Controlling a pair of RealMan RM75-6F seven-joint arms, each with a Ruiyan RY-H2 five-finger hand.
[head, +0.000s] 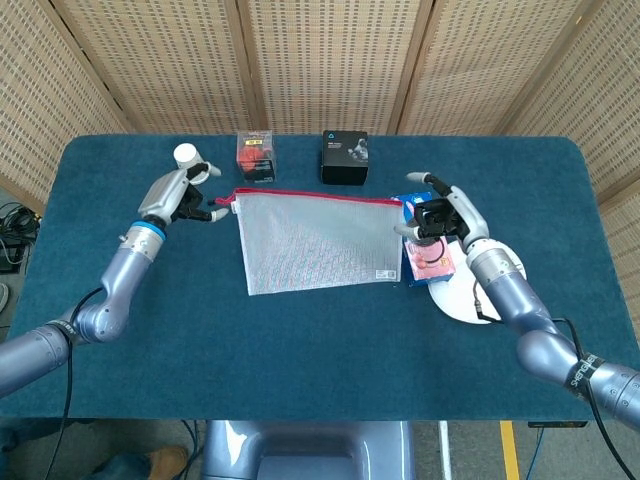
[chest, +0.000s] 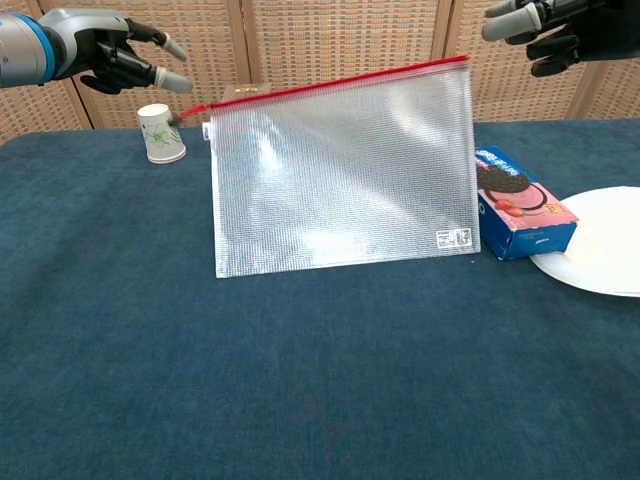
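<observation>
A clear mesh zip pouch (head: 315, 243) with a red zipper strip stands tilted on its lower edge on the blue table, and neither hand holds it; in the chest view the pouch (chest: 340, 175) leans free. My left hand (head: 185, 195) hovers just left of the zipper's end with fingers apart, and shows at top left as the left hand (chest: 120, 50). My right hand (head: 432, 212) hangs spread just beyond the pouch's right top corner; it appears again as the right hand (chest: 545, 25), above and clear of the strip.
A paper cup (chest: 160, 133) stands behind the left hand. A blue and pink cookie box (chest: 520, 203) lies beside a white plate (chest: 600, 250) at right. A black box (head: 344, 158) and a small red-labelled box (head: 256, 156) sit at the table's far edge.
</observation>
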